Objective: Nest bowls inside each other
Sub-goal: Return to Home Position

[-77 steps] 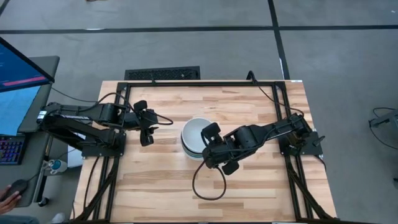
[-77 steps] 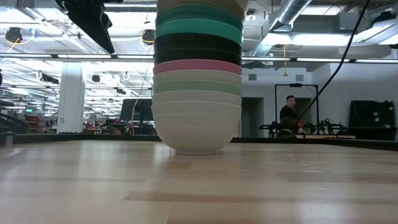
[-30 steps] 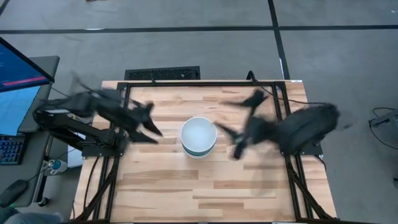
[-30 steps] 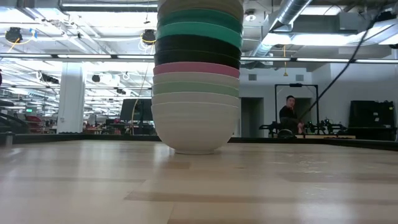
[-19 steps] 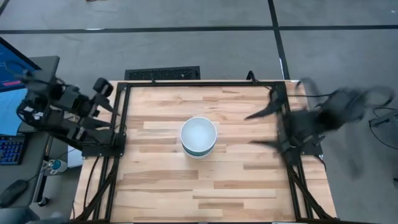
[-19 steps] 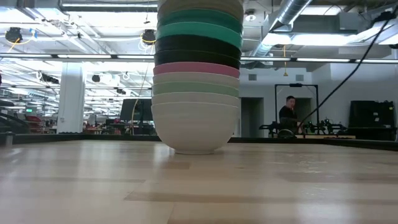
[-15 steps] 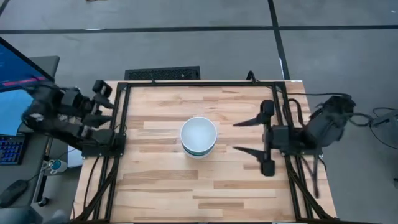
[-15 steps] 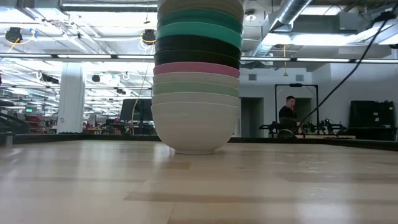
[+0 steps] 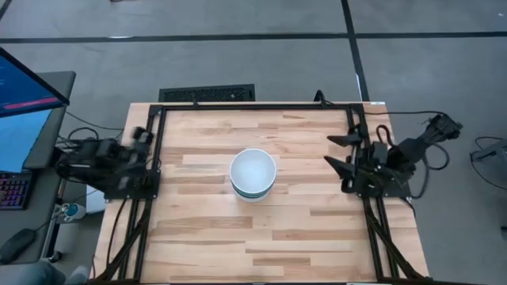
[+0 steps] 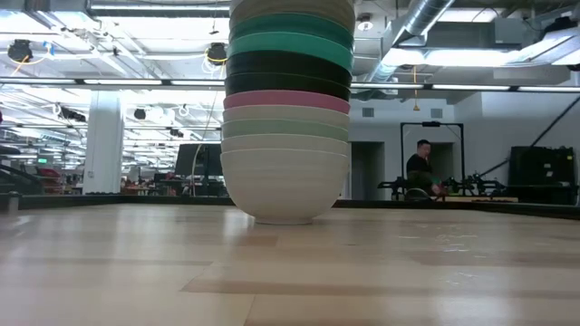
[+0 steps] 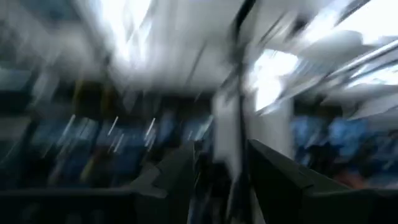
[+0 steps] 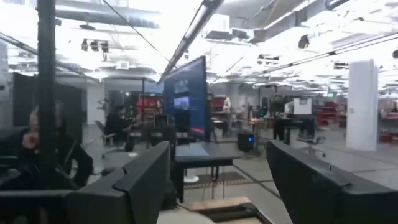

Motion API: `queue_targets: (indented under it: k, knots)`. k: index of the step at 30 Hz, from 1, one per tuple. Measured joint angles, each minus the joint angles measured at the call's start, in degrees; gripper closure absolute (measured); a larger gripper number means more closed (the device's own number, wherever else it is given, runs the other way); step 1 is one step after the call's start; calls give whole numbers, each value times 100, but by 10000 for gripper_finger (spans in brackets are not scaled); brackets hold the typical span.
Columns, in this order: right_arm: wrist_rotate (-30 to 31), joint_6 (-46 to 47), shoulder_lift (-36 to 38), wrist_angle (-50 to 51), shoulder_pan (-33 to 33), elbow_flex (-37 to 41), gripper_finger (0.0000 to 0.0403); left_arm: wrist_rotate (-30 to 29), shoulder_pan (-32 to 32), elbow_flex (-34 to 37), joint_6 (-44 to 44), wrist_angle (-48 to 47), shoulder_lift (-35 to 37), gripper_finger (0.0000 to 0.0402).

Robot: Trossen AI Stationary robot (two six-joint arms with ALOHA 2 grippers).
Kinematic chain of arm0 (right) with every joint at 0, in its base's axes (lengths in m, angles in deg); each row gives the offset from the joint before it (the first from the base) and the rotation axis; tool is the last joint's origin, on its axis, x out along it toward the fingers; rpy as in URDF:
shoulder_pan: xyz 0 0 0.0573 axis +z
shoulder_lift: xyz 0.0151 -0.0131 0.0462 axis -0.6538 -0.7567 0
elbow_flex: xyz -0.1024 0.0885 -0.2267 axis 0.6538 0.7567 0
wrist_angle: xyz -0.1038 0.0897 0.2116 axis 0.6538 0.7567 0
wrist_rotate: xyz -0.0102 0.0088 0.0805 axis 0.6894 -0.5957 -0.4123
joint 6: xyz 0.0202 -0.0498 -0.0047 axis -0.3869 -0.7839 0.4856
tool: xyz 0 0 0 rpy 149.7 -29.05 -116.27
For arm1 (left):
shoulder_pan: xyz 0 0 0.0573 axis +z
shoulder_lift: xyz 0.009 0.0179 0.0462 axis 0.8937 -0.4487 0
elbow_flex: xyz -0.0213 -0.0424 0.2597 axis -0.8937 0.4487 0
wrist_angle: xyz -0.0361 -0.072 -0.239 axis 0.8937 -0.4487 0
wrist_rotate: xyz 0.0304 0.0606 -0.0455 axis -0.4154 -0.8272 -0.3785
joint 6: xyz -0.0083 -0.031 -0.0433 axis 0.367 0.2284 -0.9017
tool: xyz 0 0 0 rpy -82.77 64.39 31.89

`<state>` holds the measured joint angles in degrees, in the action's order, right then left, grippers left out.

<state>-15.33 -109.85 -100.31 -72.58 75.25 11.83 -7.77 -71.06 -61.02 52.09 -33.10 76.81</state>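
Low view: your bowls (image 10: 286, 136) stand nested in one tall stack mid-bench (image 10: 408, 272).
From above, you see the stack between both claws, well apart from each but nearer the right one. The right claw (image 9: 328, 150), at its bench edge, gapes wide and empty. The left claw (image 11: 219, 148) is parted, holding nothing.

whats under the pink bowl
Under the pink bowl: an off-white rim, a sage green rim, a pale rim, then the white bottom bowl on the table. Nested bodies are hidden.
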Motion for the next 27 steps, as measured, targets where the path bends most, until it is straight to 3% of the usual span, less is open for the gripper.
queue_targets:
  k: [2,8,10,13,16,20,25,27]
  knots:
    - [-20,-123,333,-392,-122,631,111,-481,11,90,-96,-710,-13,261]
    - [67,497,1329,-1014,-490,2154,111,-2245,9,78,-214,-1469,102,261]
    - [-182,635,1589,-1341,-603,2610,111,-2598,5,192,-233,-1420,155,261]
    - [-701,522,1930,-1997,-718,3198,111,-2736,8,459,-157,-1185,247,262]
    - [-779,483,2108,-2365,-812,3667,111,-2797,16,1002,-15,-768,254,262]
    - [-637,968,2230,-1835,-1002,3779,111,-3227,92,1772,-404,195,251,262]
    - [-590,1479,2236,-1148,-1498,3782,111,-3479,217,1753,-342,-516,240,262]
    - [-722,1650,2236,-837,-1743,3782,111,-3185,233,1753,-381,-876,248,262]
